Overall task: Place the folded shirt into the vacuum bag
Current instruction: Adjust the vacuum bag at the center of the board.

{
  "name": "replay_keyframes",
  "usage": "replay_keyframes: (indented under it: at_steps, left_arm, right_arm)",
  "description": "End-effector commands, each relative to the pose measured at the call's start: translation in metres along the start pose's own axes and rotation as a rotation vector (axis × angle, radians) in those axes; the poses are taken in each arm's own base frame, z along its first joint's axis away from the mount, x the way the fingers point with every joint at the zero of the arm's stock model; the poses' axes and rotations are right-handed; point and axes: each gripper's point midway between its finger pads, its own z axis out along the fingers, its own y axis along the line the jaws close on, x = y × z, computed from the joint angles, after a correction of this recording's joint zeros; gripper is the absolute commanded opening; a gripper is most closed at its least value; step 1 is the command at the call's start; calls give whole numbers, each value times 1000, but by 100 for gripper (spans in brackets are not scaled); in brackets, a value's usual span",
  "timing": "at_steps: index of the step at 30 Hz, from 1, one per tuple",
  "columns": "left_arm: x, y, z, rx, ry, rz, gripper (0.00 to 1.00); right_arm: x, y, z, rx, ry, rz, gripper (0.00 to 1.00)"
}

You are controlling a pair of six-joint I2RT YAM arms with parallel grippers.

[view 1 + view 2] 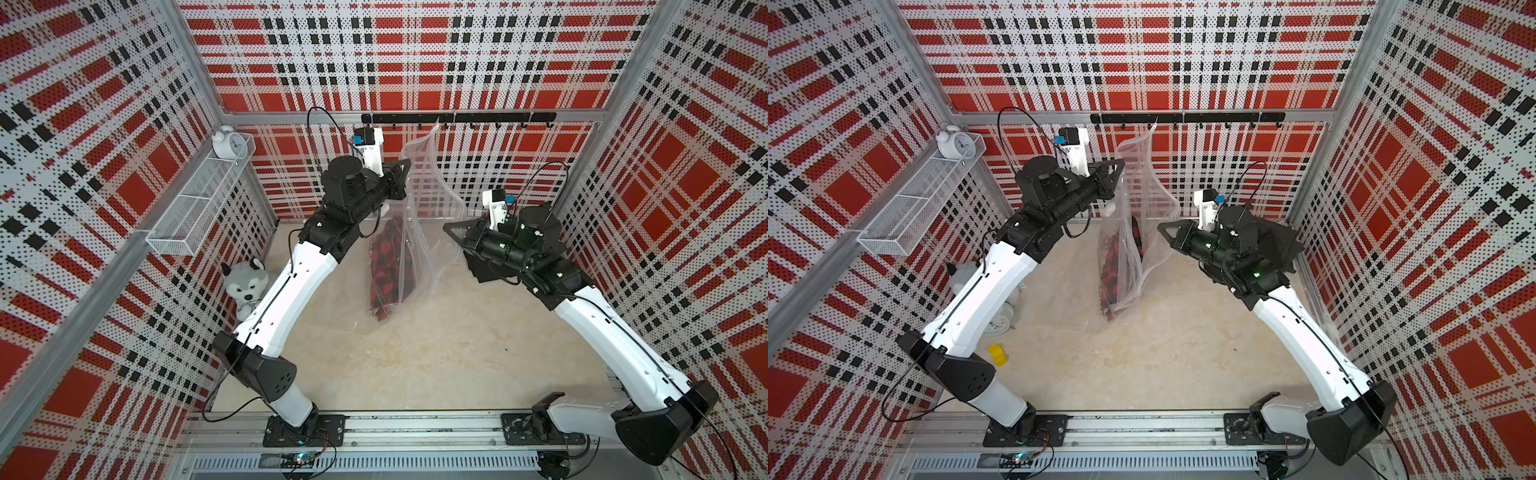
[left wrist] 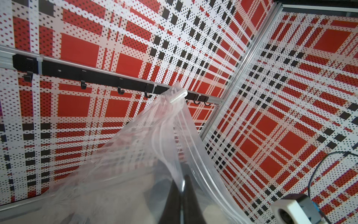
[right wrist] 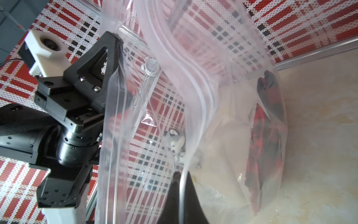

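The vacuum bag [image 1: 424, 187] [image 1: 1142, 174] [image 2: 135, 155] [image 3: 213, 77] hangs upright over the middle of the table, its lower end resting on the tabletop. The folded shirt [image 1: 388, 266] [image 1: 1113, 266] [image 3: 265, 139], red-and-black plaid, sits inside the bag's lower part. My left gripper [image 1: 407, 164] [image 1: 1123, 164] [image 2: 183, 178] is shut on the bag's upper left edge, high up. Lower down, my right gripper [image 1: 446, 227] [image 1: 1160, 226] [image 3: 181, 174] is shut on the bag's right edge. The round white valve cap [image 3: 150, 67] shows near the left gripper.
A black hook rail [image 1: 457, 118] runs along the back wall behind the bag's top. On the left wall a wire basket [image 1: 199, 199] holds a white alarm clock [image 1: 226, 143]. A plush husky [image 1: 245, 282] sits under the left arm. A small yellow object [image 1: 997, 354] lies nearby.
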Motion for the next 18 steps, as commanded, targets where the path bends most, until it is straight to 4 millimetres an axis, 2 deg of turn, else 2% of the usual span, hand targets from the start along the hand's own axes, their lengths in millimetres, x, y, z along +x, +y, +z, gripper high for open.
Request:
replay_keyframes:
  at_steps: [1,10,18]
  left_arm:
    - [-44,-14,-14,18,-114,41,0]
    - [-65,-13,-20,-5,-143,92,0]
    - [-81,-17,-27,4,-179,114,0]
  right_arm:
    - [-8,37,-4,-128,-4,-2,2]
    - [-21,93,-22,-317,-8,32,0]
    - [-30,119,-28,-419,-6,63,0]
